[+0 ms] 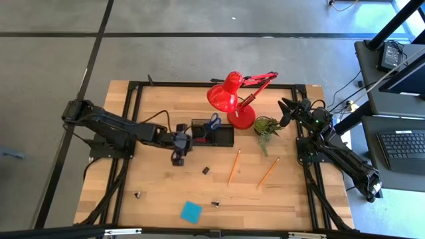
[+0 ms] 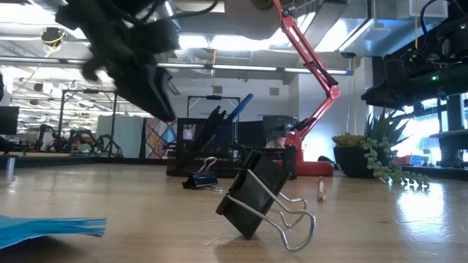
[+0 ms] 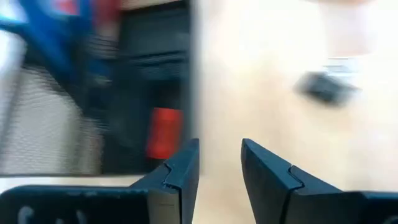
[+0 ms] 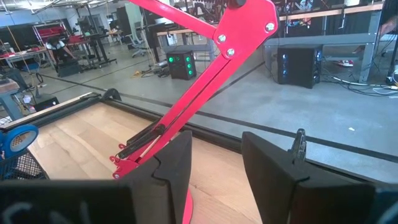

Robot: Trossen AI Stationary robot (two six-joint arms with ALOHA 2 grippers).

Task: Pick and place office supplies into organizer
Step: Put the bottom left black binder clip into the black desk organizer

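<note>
Evidently the left end effector [image 1: 179, 149] was positioned just beside the organizer [image 1: 224, 137], at the end of it nearer the bench's left edge, with its fingers [image 3: 180, 177] parted by a narrow gap and nothing seen between them. In the left wrist view the gap was empty, bare bench showing through it, and a small red eraser [image 3: 164, 132] was seen lying inside one dark compartment of the organizer. The blue-handled scissors [image 1: 213, 123] were stood in the organizer, handles up, presumably because a tall compartment suits long items. The remaining supplies were left loose on the bench: two orange pencils [image 1: 234, 166] lay toward the right of the middle, a blue sticky-note pad [image 1: 190, 212] near the front edge, and black clips [image 1: 206, 170] were scattered between the organizer and that edge, one binder clip [image 2: 257, 197] being tipped on its wire handles close to the low camera. The right end effector [image 1: 284, 105] was held back near the far right corner, by the potted plant [image 1: 265, 126] and the red lamp [image 1: 231, 96], its fingers [image 4: 171, 165] likewise somewhat apart and empty; it was judged to be waiting so as to keep clear of the working arm.
</note>
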